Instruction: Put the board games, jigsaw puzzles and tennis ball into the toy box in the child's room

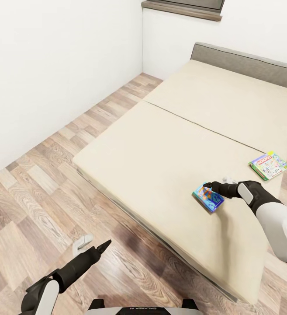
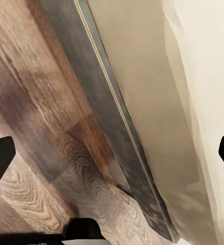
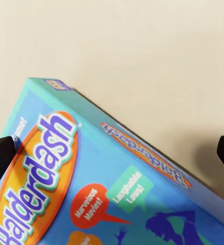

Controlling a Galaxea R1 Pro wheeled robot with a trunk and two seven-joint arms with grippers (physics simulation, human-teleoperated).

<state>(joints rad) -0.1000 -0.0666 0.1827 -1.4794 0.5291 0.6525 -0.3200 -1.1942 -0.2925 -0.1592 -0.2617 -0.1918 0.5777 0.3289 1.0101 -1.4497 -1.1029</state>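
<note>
Blue Balderdash box (image 1: 208, 197) lies on the bed (image 1: 169, 144); right claw (image 1: 211, 187) sits over it, fingers apart. Monopoly box (image 1: 268, 165) lies nearby. Left claw (image 1: 93, 246) apart above floor (image 1: 38, 205).

The blue game box (image 3: 107, 189) reads "Balderdash", "Marvelous Movies!" and "Laughable Laws!"; the white-green box (image 1: 268, 165) reads "MONOPOLY".

Beige bed (image 1: 174, 144); brown wood-plank floor (image 1: 38, 205); blue board game (image 1: 208, 196) with orange oval logo; white-green Monopoly box (image 1: 268, 165); white walls (image 1: 51, 65).
</note>
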